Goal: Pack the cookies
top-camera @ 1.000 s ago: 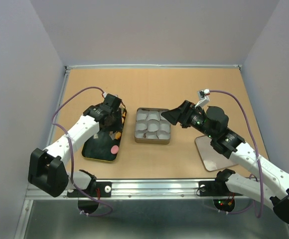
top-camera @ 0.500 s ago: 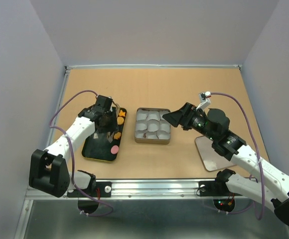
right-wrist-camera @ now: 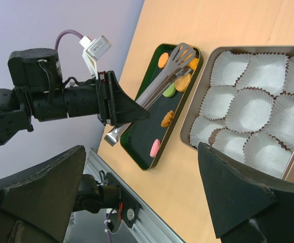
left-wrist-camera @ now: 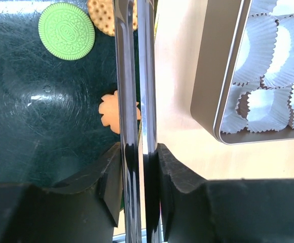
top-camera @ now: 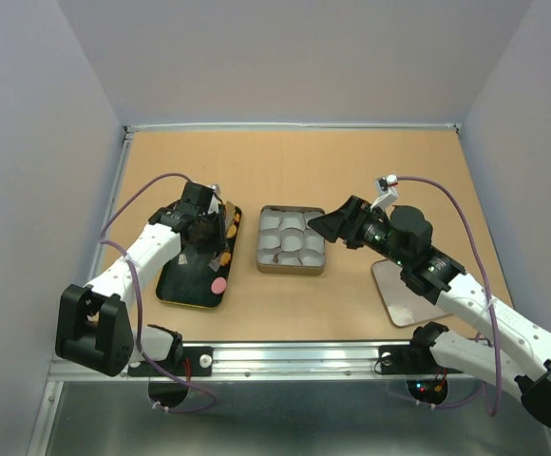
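Observation:
My left gripper (top-camera: pixel 205 220) is shut on metal tongs (top-camera: pixel 222 226) and holds them over the right side of a dark green tray (top-camera: pixel 182 286). In the left wrist view the tongs (left-wrist-camera: pixel 134 76) run up between my fingers (left-wrist-camera: pixel 109 177), with a yellow-green round cookie (left-wrist-camera: pixel 66 24), a tan round cookie (left-wrist-camera: pixel 100 15) and an orange flower-shaped cookie (left-wrist-camera: pixel 109 111) on the tray beside them. A pink cookie (top-camera: pixel 218 284) lies at the tray's near right. My right gripper (top-camera: pixel 328 226) is open and empty, just right of the tin (top-camera: pixel 292 269).
The tin's rim (right-wrist-camera: pixel 187 126) encloses several white paper cups (right-wrist-camera: pixel 248 109); one cup (left-wrist-camera: pixel 244 105) has something dark brown in it. A flat pale lid (top-camera: pixel 404 296) lies on the table at the right, under the right arm. Grey walls close in the table.
My left gripper has shifted a little left and nearer with the tongs, which now show over the tray's right edge. The right arm has barely moved.

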Tool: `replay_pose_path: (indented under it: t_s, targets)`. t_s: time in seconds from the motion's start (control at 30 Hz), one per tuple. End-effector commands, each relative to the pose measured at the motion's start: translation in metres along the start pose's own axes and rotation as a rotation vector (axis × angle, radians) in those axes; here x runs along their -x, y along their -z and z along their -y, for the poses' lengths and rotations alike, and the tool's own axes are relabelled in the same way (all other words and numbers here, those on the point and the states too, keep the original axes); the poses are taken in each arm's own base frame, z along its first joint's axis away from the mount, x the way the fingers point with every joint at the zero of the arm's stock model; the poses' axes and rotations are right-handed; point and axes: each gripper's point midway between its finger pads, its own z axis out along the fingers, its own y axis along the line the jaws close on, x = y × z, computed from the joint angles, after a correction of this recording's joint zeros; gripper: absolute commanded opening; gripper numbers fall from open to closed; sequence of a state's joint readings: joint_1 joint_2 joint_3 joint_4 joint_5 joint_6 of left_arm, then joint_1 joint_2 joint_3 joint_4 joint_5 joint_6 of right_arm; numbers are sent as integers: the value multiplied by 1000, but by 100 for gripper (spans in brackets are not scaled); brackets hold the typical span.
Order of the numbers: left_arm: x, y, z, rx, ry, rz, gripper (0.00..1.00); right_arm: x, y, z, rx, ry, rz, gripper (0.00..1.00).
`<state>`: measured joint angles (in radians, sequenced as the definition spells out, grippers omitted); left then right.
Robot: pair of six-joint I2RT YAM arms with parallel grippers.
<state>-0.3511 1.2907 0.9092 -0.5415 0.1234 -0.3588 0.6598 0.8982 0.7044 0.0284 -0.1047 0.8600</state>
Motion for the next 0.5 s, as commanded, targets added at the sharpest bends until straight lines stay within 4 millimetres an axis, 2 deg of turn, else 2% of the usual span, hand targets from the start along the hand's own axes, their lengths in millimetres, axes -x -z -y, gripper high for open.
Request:
replay_pose_path:
  t_s: [0.0,0.1,0.23,0.3,0.33,0.37,0.47]
  targets:
    - [3,9,-2,2,-16,34,33,8,0,-4,14,3,26,96]
    - [6,11,-5,22,-12,46,28,7,1,-5,17,5,27,96]
    - [19,31,-10,76,-10,94,24,7,4,-3,14,3,34,96]
    - [38,49,-10,101,-7,153,20,6,4,-1,11,0,35,96]
    - [41,57,-14,130,-14,166,15,6,4,-1,9,0,35,96]
    - [53,70,-9,126,-21,205,4,7,3,-1,8,0,36,96]
    - [71,95,4,85,-52,268,0,8,1,-1,4,7,38,96]
